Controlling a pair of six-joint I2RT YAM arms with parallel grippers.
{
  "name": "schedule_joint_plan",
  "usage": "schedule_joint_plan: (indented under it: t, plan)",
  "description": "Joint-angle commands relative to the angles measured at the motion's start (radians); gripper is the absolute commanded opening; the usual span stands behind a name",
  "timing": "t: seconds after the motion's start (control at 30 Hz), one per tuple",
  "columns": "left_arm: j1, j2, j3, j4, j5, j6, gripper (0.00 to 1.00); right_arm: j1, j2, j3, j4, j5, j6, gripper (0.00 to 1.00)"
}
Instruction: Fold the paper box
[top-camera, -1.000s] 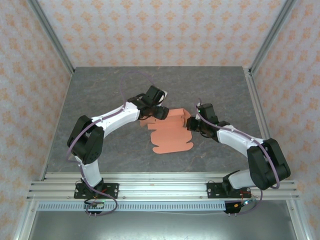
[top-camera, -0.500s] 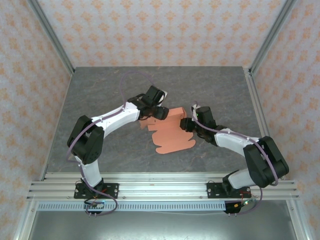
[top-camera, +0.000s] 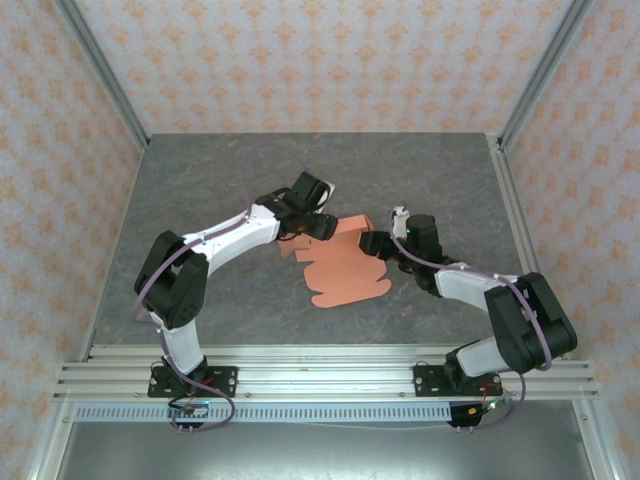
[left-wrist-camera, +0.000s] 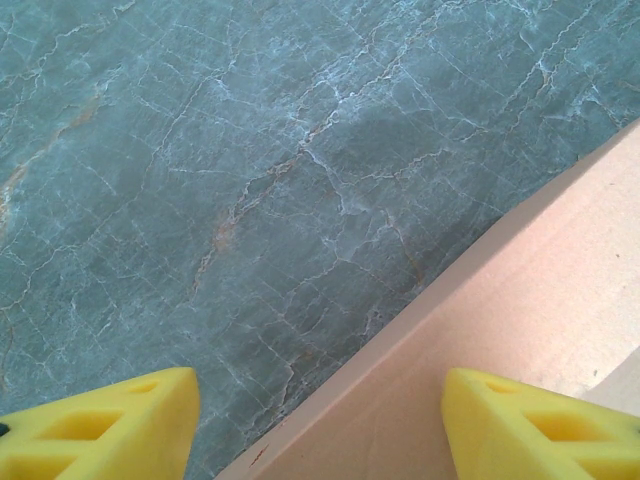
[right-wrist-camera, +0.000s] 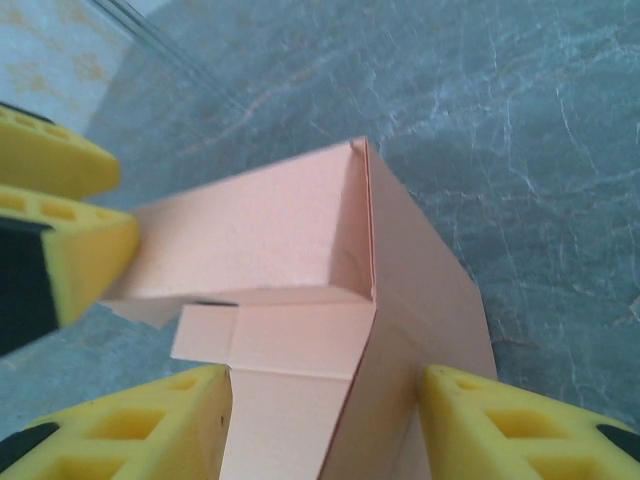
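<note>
Cardboard in salmon-orange, the paper box (top-camera: 345, 272) lies near the middle of the grey marbled tabletop (top-camera: 200, 180), only partly formed. Its near portion rests flat, with rounded tabs toward the near edge, while its far portion is raised into walls. At the box's far-left side sits the left end effector (top-camera: 320, 226). Its wrist camera shows its jaws well apart, one over bare tabletop and the other over a cardboard panel whose straight edge runs between them, and they clamp nothing. At the box's right side, the right end effector (top-camera: 378, 243) has its jaws spread on either side of a raised, creased corner where two walls and a small folded flap meet; whether they touch the cardboard cannot be told. Both end effectors sit near each other across the box's far part.
</note>
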Motion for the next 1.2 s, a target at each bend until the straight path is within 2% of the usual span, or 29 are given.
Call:
schedule_joint_plan:
  t: [0.0,0.1,0.2,0.33,0.4,0.6,0.7,0.77,0.83,0.93,1.17]
  plan:
    - [-0.006,0.020,-0.021,-0.044,-0.010,0.008,0.66,-0.017,0.017,-0.006,0.103,-0.114,0.016,0.52]
    - [-0.006,0.020,-0.021,-0.044,-0.012,0.009,0.66,-0.033,0.037,-0.009,0.143,-0.141,0.035,0.50]
    - [-0.006,0.022,-0.021,-0.045,-0.010,0.010,0.66,-0.059,0.071,0.001,0.183,-0.181,0.062,0.44]
    - [-0.006,0.023,-0.016,-0.049,-0.012,0.011,0.66,-0.071,0.120,0.017,0.227,-0.232,0.088,0.42]
    - [-0.006,0.024,-0.014,-0.048,-0.012,0.012,0.66,-0.073,0.130,0.016,0.243,-0.235,0.091,0.37]
    - [-0.006,0.028,-0.009,-0.050,-0.009,0.015,0.66,-0.093,0.139,0.011,0.251,-0.272,0.072,0.36]
    - [-0.006,0.028,-0.005,-0.054,-0.011,0.017,0.66,-0.093,0.158,0.034,0.251,-0.382,0.068,0.59]
    - [-0.006,0.029,-0.004,-0.053,-0.010,0.016,0.66,-0.093,0.169,0.039,0.263,-0.404,0.079,0.61]
    - [-0.006,0.030,-0.004,-0.054,-0.010,0.016,0.66,-0.093,0.173,0.041,0.269,-0.395,0.079,0.56]
    - [-0.006,0.028,-0.004,-0.057,-0.010,0.018,0.66,-0.095,0.175,0.041,0.269,-0.372,0.079,0.38]
    - [-0.006,0.027,0.001,-0.063,-0.014,0.021,0.66,-0.101,0.178,0.042,0.250,-0.340,0.063,0.33]
